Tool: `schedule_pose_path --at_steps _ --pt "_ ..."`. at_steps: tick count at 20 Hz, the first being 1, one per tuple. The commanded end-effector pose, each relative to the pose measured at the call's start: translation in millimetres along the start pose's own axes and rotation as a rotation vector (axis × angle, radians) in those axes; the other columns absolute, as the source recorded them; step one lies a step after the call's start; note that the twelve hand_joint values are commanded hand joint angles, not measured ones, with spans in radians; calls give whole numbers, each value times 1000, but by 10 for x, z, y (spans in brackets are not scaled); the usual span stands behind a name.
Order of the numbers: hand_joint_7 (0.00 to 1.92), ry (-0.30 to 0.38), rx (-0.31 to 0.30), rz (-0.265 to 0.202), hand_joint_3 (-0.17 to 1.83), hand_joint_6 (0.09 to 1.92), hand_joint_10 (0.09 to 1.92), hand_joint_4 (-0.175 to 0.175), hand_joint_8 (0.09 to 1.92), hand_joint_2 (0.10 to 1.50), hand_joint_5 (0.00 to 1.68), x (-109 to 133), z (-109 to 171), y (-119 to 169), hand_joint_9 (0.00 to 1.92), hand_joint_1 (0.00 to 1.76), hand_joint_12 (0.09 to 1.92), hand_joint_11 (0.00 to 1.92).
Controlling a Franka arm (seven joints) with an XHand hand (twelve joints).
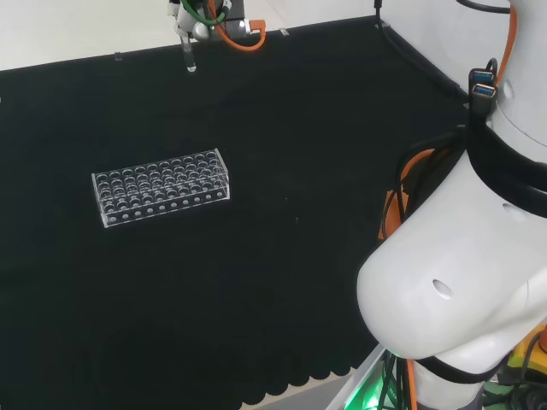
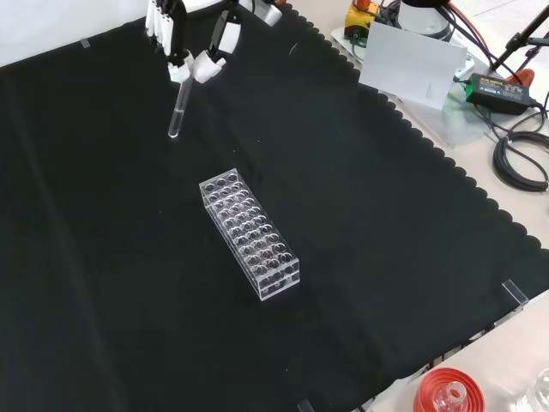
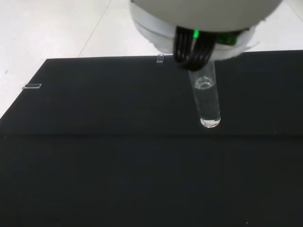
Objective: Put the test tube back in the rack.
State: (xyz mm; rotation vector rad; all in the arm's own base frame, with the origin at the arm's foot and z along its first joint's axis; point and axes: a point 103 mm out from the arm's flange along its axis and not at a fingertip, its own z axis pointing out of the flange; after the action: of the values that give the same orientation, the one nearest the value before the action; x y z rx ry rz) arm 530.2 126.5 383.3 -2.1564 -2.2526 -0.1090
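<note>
Hand [image 2: 184, 51] grips the test tube [image 2: 177, 110] by its upper end, hanging it upright above the black cloth [image 2: 386, 215], well apart from the rack [image 2: 250, 233], presumably ready for lowering into a hole.

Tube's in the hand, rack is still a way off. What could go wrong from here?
1. The hand pinches the test tube only at its top, so a swing on the way could tilt or drop it.
2. The rack has small, close-set holes; a slight offset may catch the tube on an edge.
3. Clear and light-looking, the rack could be pushed aside.
</note>
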Motion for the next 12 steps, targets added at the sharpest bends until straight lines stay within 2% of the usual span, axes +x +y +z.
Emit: schedule_pose_path --at_steps 1,12 --pt "1511 15 8 -6 614 294 644 -175 443 629 1341 15 5 -9 1284 1440 1077 1097" --pt "1514 23 81 -73 615 287 641 -175 438 628 1344 171 240 -120 1286 1440 1076 1098"
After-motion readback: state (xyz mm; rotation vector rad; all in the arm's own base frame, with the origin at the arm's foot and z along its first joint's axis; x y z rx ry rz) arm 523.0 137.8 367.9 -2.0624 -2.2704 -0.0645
